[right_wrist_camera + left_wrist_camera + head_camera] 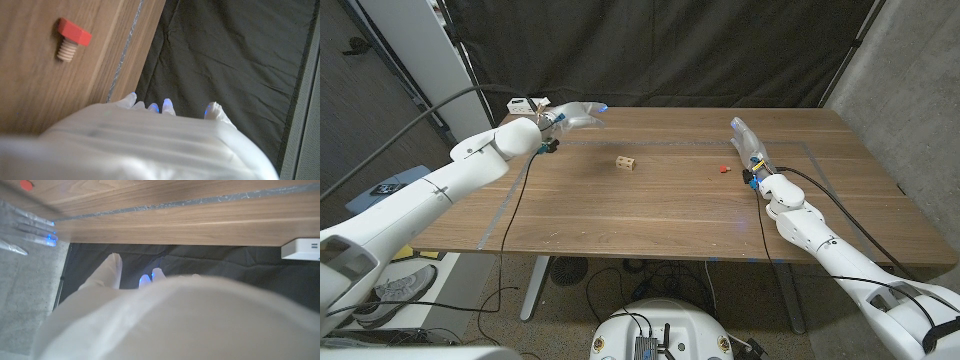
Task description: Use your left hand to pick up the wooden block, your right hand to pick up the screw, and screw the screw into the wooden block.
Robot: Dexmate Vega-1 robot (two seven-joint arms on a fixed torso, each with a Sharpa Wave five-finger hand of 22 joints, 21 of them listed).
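Observation:
A small light wooden block (626, 162) with holes in its sides sits near the middle of the table. The screw (723, 168), red-headed with a pale wooden shaft, lies on its side to the block's right; it shows close up as the screw (70, 39) in the right wrist view. My left hand (575, 117) hovers over the far left part of the table, fingers stretched out, holding nothing. My right hand (748, 145) stands just right of the screw, fingers extended toward the far edge, empty. The back of my right hand (150, 140) fills the lower right wrist view.
The wooden table (660, 215) has tape lines along its surface. A small white box (525, 104) sits at the far left corner. Black curtains hang behind the table. In the left wrist view, my right hand's fingers (30, 227) and the screw's red head (26, 185) appear blurred in a corner.

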